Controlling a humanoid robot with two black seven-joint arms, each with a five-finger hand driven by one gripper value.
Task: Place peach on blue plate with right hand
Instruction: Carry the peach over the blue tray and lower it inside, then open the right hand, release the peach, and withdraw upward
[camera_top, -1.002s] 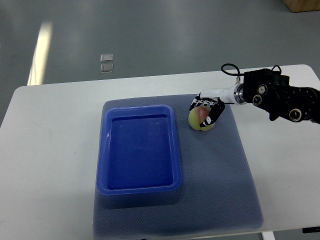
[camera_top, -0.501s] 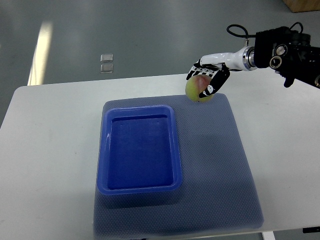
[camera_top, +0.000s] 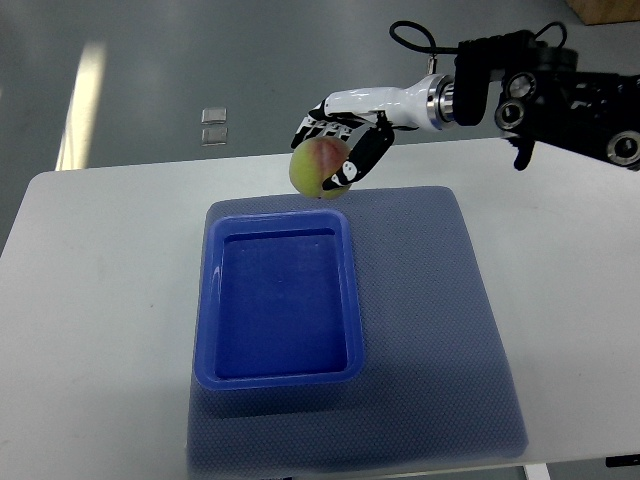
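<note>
The right hand (camera_top: 340, 145) reaches in from the upper right of the frame, its white forearm running back to a bulky black arm housing (camera_top: 545, 85) with a looped black cable above it. Its black-and-white fingers (camera_top: 362, 160) are curled around the peach (camera_top: 316, 167), gripping it from above and from the right side, so the fruit's yellow-green skin with a pink-red blush shows on the left and lower part. The peach is held in the air, in the upper middle of the frame, just above the far rim of the blue plate (camera_top: 205, 300), near that rim's right end. The plate is a deep rectangular blue tray with rounded corners, and nothing lies inside it. It sits on the left half of a grey-blue textured mat (camera_top: 440, 330), which covers the centre of the white table (camera_top: 100, 300). Beyond the table, in the upper left of the frame, the grey floor shows a bright streak of reflected light and two small pale square floor markers (camera_top: 213, 126) set one above the other.
</note>
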